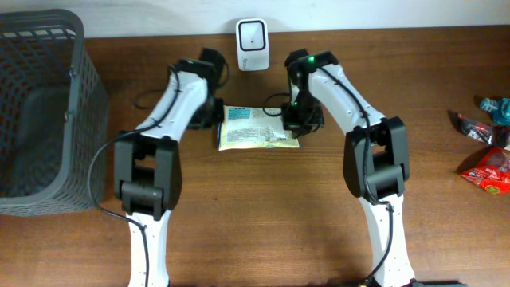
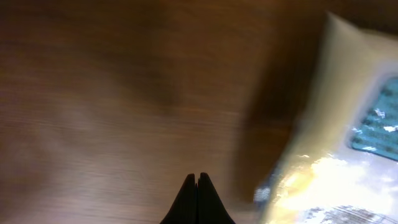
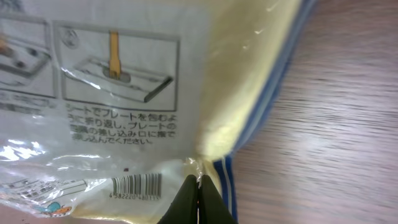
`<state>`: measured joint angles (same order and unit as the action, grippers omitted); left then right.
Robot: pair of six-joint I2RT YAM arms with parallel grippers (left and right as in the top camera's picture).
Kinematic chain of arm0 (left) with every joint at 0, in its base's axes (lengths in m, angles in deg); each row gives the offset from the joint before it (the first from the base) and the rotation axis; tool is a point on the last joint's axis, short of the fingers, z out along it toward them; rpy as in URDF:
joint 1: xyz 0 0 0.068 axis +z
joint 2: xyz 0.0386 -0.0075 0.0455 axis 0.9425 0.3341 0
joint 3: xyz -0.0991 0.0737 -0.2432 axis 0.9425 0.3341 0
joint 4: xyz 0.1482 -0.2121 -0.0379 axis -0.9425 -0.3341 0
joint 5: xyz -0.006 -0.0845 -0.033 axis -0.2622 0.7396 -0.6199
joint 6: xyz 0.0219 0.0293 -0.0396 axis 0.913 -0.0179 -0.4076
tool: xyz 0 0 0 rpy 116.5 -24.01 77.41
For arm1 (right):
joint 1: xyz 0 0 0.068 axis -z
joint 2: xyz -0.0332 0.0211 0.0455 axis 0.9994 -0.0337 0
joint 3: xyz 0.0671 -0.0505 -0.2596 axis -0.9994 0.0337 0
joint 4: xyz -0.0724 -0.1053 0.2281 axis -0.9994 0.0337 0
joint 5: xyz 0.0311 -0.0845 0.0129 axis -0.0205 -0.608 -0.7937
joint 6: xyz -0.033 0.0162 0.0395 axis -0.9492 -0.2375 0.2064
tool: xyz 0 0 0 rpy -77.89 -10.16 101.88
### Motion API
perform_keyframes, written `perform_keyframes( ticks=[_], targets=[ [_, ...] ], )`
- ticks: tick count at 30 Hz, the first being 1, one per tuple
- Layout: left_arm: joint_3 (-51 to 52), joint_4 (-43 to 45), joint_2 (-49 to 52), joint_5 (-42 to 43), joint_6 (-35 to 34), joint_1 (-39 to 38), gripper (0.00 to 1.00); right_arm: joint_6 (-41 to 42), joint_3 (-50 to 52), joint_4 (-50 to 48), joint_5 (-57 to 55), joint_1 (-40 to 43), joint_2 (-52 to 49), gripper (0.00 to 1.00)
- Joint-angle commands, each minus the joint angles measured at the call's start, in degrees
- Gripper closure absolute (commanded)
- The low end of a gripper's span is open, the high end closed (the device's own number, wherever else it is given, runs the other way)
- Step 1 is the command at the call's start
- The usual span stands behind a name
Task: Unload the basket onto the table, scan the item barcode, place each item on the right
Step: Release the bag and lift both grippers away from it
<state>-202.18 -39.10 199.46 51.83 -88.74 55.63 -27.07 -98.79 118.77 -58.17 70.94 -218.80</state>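
Grey basket [image 1: 84, 112] cut off at left, right gripper [image 3: 199, 184] pinching the edge of the packet [image 1: 256, 130], left gripper [image 2: 198, 185] closed beside it, blurred.

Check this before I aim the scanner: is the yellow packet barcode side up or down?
Up. The packet shows its printed face overhead, and the right wrist view sees the barcode on that upper face.

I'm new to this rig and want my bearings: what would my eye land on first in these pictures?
The yellow packet in the middle of the table stands out first. The right claw is pinched shut on its edge close to the barcode, and the left claw is shut over bare wood beside it. Next come the white scanner at the back edge and the dark basket on the left.
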Motion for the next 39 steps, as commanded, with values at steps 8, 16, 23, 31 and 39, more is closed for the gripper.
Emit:
perform_keyframes(
  ticks=[8,16,23,31,39],
  targets=[
    [-0.7,-0.2,-1.9,19.5,-0.5,-1.2,1.00,-1.9,-0.1,3.4,3.9,-1.2,4.0,0.96],
    [12.9,8.9,-1.9,0.7,-3.5,-1.2,1.00,2.5,12.0,-3.1,-2.6,-0.6,4.0,0.96],
    [-5.9,-6.8,-2.4,-1.6,-3.6,1.1,1.00,3.1,-1.9,6.1,-7.4,1.5,4.4,0.96],
    [-4.1,4.3,0.0,19.5,-3.6,-2.8,1.00,4.3,-3.1,-7.9,5.5,-1.1,3.1,0.96],
    [-2.6,4.0,6.9,-5.5,-4.9,-0.5,1.00,6.9,5.4,-12.6,-8.4,1.6,3.1,0.96]
  ],
)
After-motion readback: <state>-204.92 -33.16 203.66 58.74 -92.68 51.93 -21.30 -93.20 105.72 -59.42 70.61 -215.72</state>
